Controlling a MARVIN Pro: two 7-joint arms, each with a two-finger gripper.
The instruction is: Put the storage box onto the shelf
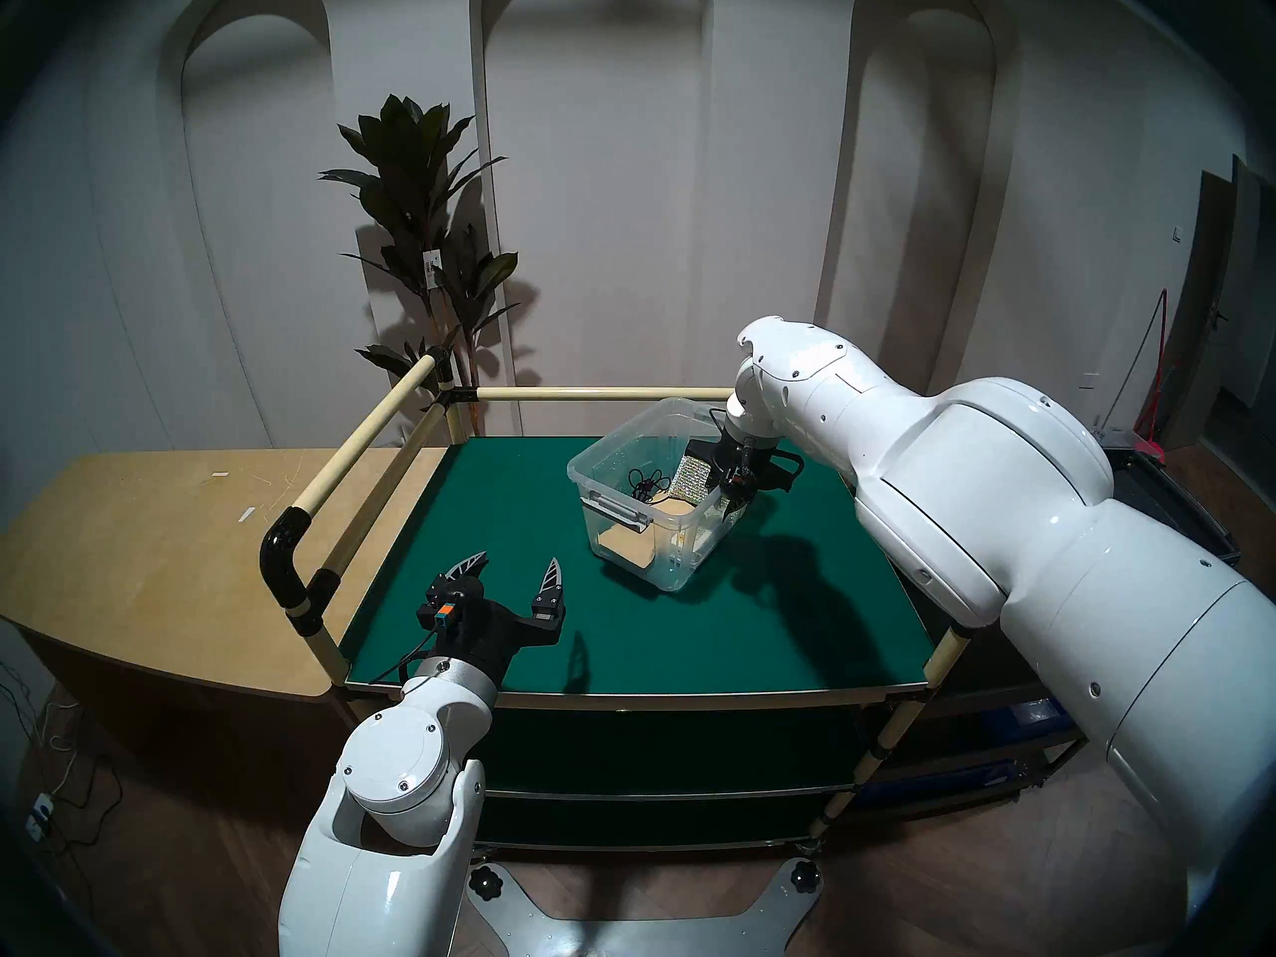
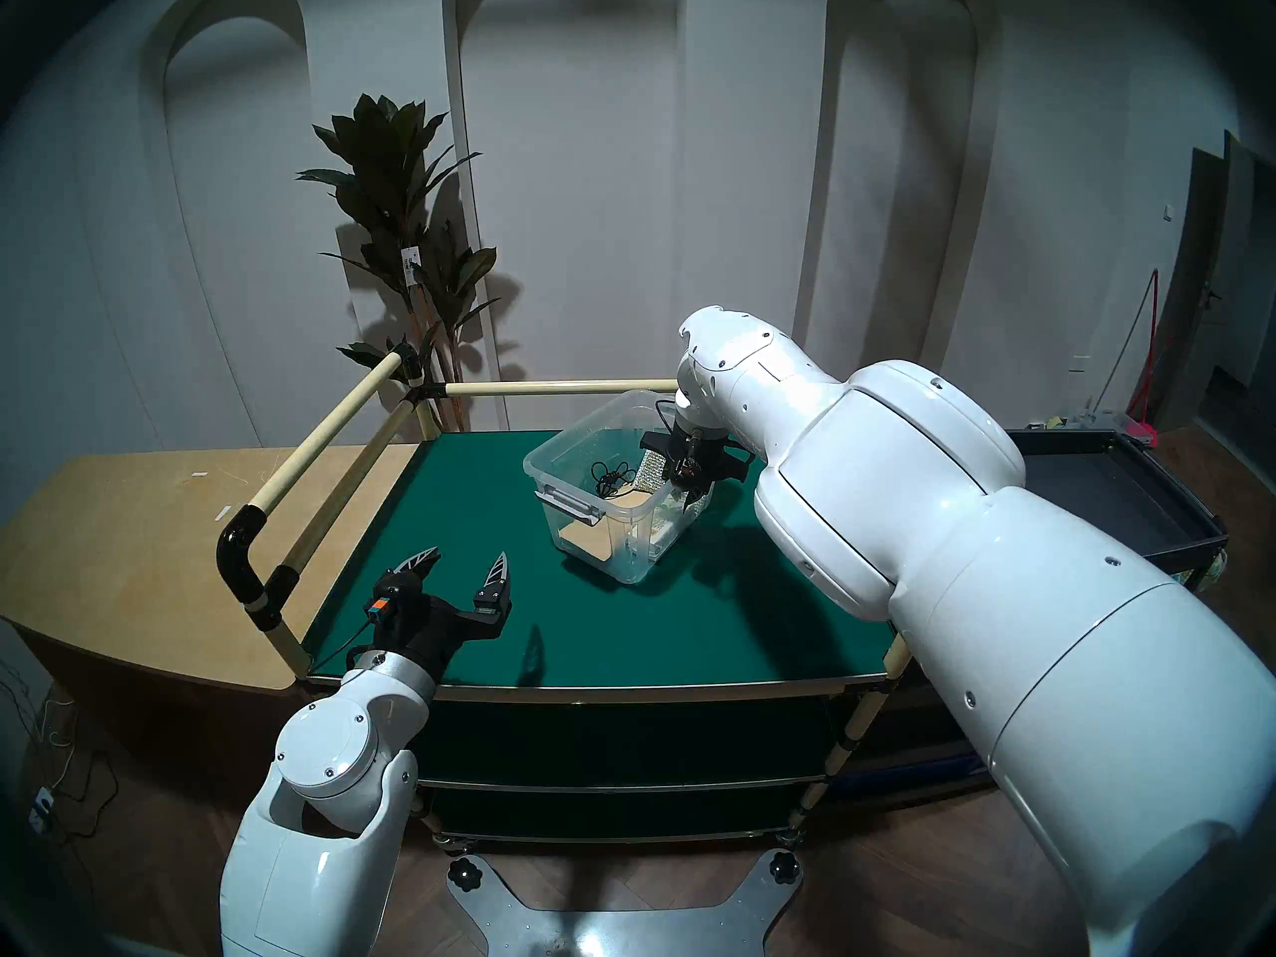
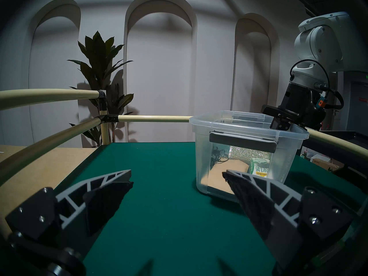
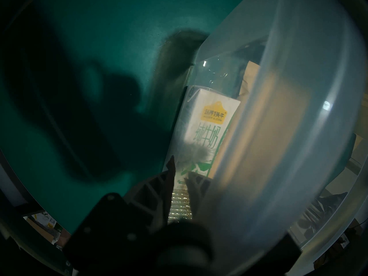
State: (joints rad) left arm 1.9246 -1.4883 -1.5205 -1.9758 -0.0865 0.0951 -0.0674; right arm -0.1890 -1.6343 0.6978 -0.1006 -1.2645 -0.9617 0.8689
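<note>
The right end effector (image 4: 180, 173) is clamped on the right wall of the storage box (image 1: 652, 493), one finger outside and one inside the clear plastic. The box sits on the green top deck of the shelf (image 1: 483, 520), slightly skewed; whether its base rests fully flat is hard to tell. The left end effector (image 1: 514, 572) hangs spread and empty near the deck's front. Judging by this, placement looks nearly done; release and withdrawal remain.

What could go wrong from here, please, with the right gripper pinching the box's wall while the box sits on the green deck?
The right gripper is shut on one wall of the storage box only, so lifting or dragging may tilt it and shift the milk carton and black cable inside. The box stands near the shelf's rear rail; pushing farther could strike it.
</note>
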